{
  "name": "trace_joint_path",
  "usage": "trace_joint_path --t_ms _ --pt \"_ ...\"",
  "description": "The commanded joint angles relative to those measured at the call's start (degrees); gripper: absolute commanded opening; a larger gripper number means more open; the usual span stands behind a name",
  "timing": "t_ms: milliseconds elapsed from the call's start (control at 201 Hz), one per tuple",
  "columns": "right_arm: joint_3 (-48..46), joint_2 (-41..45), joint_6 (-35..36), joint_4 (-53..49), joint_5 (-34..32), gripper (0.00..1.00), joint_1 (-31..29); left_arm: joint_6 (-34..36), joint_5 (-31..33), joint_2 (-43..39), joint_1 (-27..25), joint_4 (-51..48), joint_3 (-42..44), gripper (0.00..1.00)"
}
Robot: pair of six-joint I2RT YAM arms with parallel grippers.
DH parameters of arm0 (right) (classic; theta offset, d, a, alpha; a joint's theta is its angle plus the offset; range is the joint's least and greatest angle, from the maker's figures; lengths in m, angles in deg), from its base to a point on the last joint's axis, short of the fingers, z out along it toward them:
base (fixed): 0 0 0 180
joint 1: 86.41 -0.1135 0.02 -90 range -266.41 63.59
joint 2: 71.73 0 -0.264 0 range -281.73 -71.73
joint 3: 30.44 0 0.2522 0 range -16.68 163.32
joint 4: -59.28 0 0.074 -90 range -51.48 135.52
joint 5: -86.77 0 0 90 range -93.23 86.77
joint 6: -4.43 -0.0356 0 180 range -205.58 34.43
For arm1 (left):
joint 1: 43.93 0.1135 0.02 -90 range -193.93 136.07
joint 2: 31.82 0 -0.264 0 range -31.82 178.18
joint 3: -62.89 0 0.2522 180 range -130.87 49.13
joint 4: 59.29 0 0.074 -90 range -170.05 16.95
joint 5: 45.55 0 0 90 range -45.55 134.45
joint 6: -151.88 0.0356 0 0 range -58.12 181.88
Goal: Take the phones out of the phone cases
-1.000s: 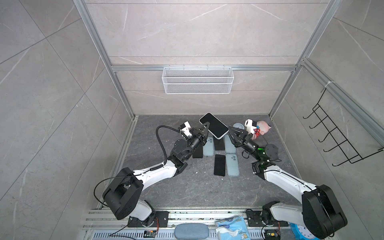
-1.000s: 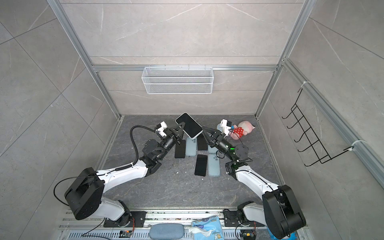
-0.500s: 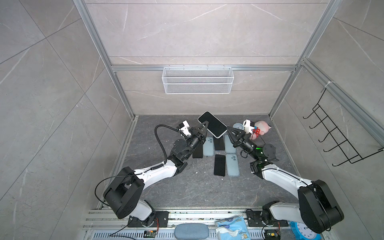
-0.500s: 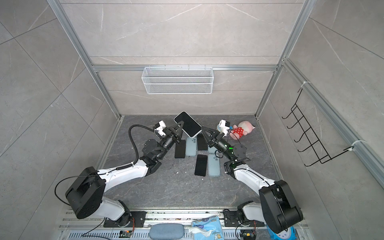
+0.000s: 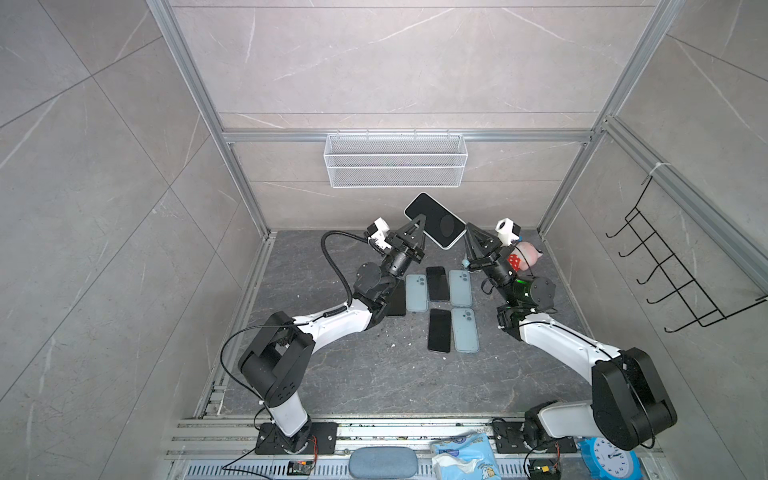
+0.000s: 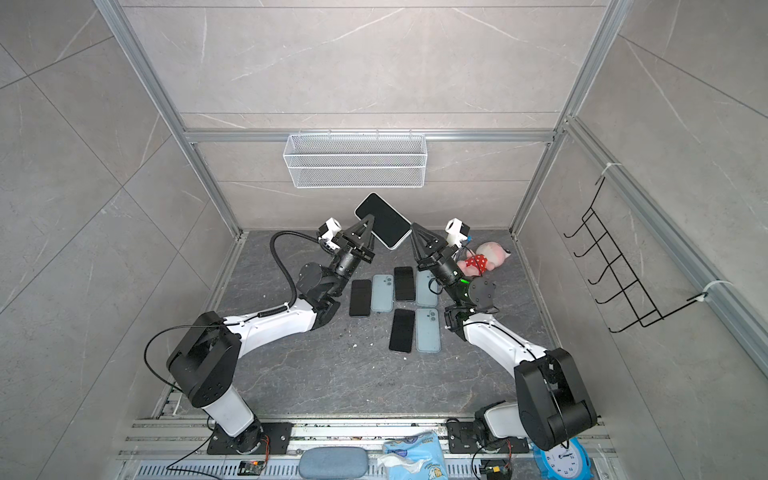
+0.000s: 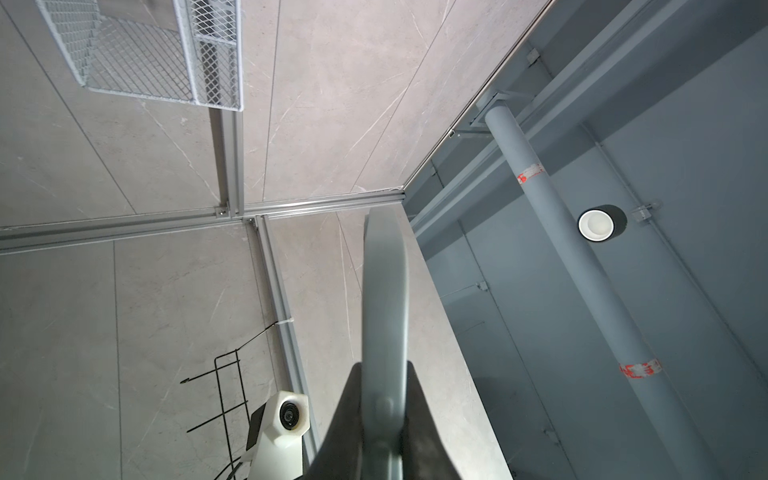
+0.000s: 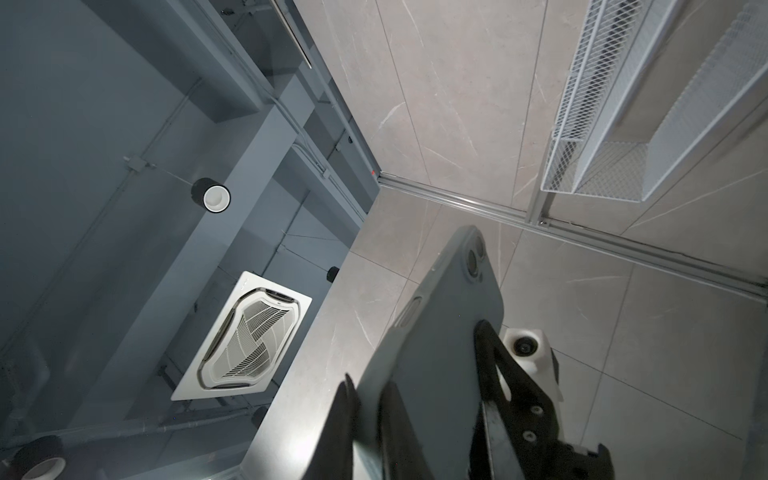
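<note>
Below, dark marbled floor [image 5: 374, 386]; around, grey tiled walls [image 5: 104, 199].

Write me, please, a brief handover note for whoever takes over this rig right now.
Left end effector: shut on a long edge of the black-screened phone in its grey-green case, held tilted in the air.
Right end effector: shut on that phone's lower end.
Done: three bare black phones and three pale blue-grey cases lie paired on the dark stone floor, seemingly finished.
Left: peel the case off the held phone, then lay both down.
</note>
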Motion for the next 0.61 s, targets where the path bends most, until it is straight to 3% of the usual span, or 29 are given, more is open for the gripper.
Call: trace_joint_path --t_ms 0,603 --pt "2.6 -1.9 -2.9 2.6 -0.5 0.00 -1.3 -1.6 -3.5 -0.3 -1.0 6.4 -5.2 0.00" --pt "10.4 -7.4 -7.3 2.6 -2.6 0.00 -1.5 0.4 -5.2 3.8 -1.9 6.4 -16.3 0.00"
